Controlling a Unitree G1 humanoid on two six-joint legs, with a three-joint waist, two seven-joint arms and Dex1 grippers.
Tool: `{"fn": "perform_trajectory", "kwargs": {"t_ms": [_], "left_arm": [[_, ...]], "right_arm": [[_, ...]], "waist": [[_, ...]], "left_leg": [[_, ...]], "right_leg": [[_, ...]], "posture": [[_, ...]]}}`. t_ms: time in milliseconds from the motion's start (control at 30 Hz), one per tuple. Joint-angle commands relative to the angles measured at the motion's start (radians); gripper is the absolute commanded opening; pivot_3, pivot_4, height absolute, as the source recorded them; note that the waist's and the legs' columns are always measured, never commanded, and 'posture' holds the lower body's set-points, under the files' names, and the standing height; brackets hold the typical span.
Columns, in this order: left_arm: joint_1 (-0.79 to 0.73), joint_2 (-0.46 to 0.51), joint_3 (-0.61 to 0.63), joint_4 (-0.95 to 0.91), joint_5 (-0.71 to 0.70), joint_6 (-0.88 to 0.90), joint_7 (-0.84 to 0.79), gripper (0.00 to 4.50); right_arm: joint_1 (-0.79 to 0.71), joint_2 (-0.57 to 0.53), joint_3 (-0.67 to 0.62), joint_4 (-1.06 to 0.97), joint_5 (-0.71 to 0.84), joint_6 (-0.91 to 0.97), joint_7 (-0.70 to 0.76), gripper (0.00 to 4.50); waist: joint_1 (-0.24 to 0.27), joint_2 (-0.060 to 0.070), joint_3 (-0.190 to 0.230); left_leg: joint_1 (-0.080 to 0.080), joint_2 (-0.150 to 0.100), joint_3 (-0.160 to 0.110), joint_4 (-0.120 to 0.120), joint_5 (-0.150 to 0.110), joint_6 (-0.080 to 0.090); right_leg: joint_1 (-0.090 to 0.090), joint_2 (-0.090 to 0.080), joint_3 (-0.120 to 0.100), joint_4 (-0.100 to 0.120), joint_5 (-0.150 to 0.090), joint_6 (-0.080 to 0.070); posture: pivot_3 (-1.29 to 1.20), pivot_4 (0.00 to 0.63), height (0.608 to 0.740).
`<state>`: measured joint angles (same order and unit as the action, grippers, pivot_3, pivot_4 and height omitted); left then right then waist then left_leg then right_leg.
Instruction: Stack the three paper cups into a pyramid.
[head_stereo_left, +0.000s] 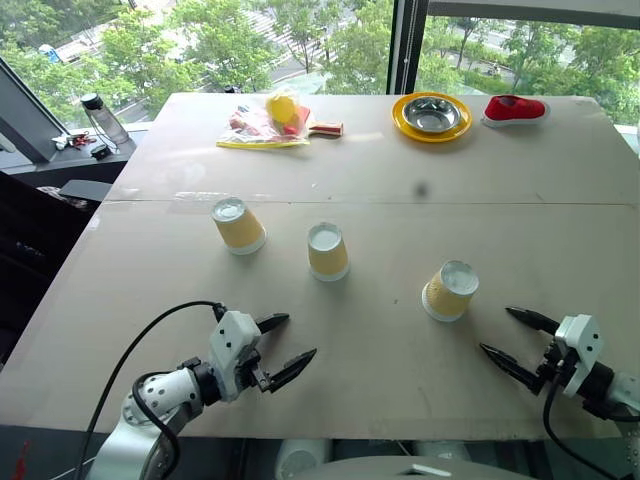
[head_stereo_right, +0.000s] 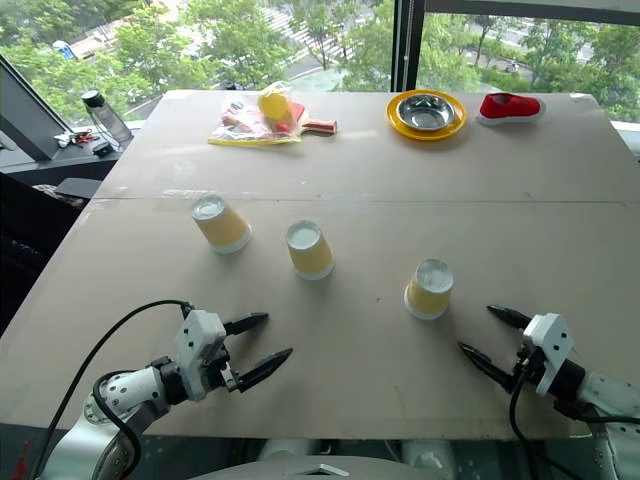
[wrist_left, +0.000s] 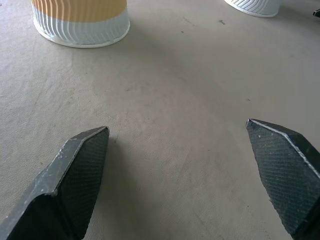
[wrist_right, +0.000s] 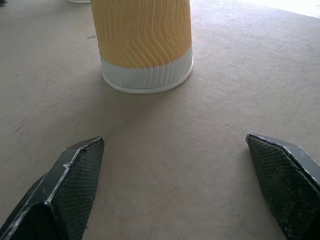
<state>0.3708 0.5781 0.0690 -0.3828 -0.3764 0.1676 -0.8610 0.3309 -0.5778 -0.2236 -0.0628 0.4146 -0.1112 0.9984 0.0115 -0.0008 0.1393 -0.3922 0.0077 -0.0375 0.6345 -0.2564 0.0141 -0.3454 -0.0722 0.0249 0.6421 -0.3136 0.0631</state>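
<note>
Ribbed tapered paper cups (head_stereo_left: 328, 251) stand inverted on matte table (head_stereo_left: 400, 190).

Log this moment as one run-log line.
cups: three apart, upside down, unstacked | left hand: open, empty | right hand: open, empty | pyramid: not started

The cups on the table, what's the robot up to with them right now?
Nothing is stacked yet. The three paper cups stand upside down and apart in a loose row on the table: left cup, middle cup, right cup. The left pincer and the right pincer are both open and empty, low over the near edge. The right one faces the right cup; the left one points toward the middle cup. No cup is touched.
</note>
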Motion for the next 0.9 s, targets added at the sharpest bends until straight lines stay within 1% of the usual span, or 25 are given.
{"fn": "perform_trajectory", "kwargs": {"t_ms": [33,167,267,367,533,667,867,900], "left_arm": [[-0.014,0.013,0.023,-0.033,-0.055,-0.025,-0.047,4.49],[-0.051,0.052,0.047,-0.059,-0.115,-0.026,-0.117,4.49],[-0.125,0.115,0.074,-0.109,-0.217,0.020,-0.194,4.49],[-0.178,0.161,0.085,-0.134,-0.287,0.066,-0.237,4.49],[-0.290,0.234,0.097,-0.132,-0.342,0.111,-0.312,4.49],[-0.316,0.254,0.102,-0.130,-0.351,0.124,-0.333,4.49],[-0.326,0.256,0.110,-0.143,-0.366,0.142,-0.336,4.49],[-0.326,0.255,0.110,-0.145,-0.367,0.143,-0.335,4.50]], "right_arm": [[-0.021,0.005,-0.001,-0.079,0.041,0.025,-0.010,4.50],[-0.063,0.013,0.017,-0.147,0.053,0.067,-0.045,4.50],[-0.128,0.032,0.034,-0.178,0.058,0.089,-0.081,4.50],[-0.167,0.043,0.049,-0.196,0.064,0.115,-0.096,4.50],[-0.243,0.071,0.092,-0.213,0.075,0.157,-0.120,4.50],[-0.266,0.076,0.114,-0.235,0.081,0.189,-0.127,4.50],[-0.268,0.074,0.125,-0.239,0.083,0.205,-0.125,4.50],[-0.268,0.073,0.125,-0.239,0.084,0.207,-0.125,4.25]], "waist": [[0.000,0.000,0.000],[-0.001,0.000,0.001],[0.000,-0.002,0.002],[0.000,-0.001,0.003],[-0.002,-0.001,0.005],[-0.007,0.000,0.006],[-0.016,-0.001,0.007],[-0.018,-0.001,0.007]], "left_leg": [[0.000,0.000,0.000,0.000,0.000,0.000],[0.000,0.001,0.000,0.001,0.000,0.000],[0.000,0.001,-0.001,0.001,0.000,0.000],[0.000,0.001,-0.002,0.001,0.000,0.000],[-0.001,0.000,0.000,0.001,0.000,0.000],[0.000,0.000,-0.001,0.001,0.000,0.000],[0.000,0.000,-0.001,0.002,0.000,0.000],[0.000,0.000,-0.001,0.002,0.000,0.000]], "right_leg": [[0.000,0.000,0.000,0.000,0.000,0.000],[0.000,0.000,0.000,0.001,0.000,0.000],[0.000,0.001,-0.001,0.001,0.000,0.000],[0.000,0.001,-0.002,0.001,0.000,0.000],[-0.001,0.003,-0.005,0.002,0.000,0.001],[-0.001,0.004,-0.005,0.004,0.000,0.001],[-0.001,0.005,-0.005,0.005,0.000,0.001],[-0.001,0.005,-0.005,0.005,0.000,0.001]], "posture": [[0.00,0.150,0.740],[0.00,0.150,0.740],[0.00,0.150,0.740],[0.00,0.150,0.740],[0.00,0.150,0.740],[0.00,0.150,0.740],[0.00,0.150,0.740],[0.00,0.150,0.740]]}}
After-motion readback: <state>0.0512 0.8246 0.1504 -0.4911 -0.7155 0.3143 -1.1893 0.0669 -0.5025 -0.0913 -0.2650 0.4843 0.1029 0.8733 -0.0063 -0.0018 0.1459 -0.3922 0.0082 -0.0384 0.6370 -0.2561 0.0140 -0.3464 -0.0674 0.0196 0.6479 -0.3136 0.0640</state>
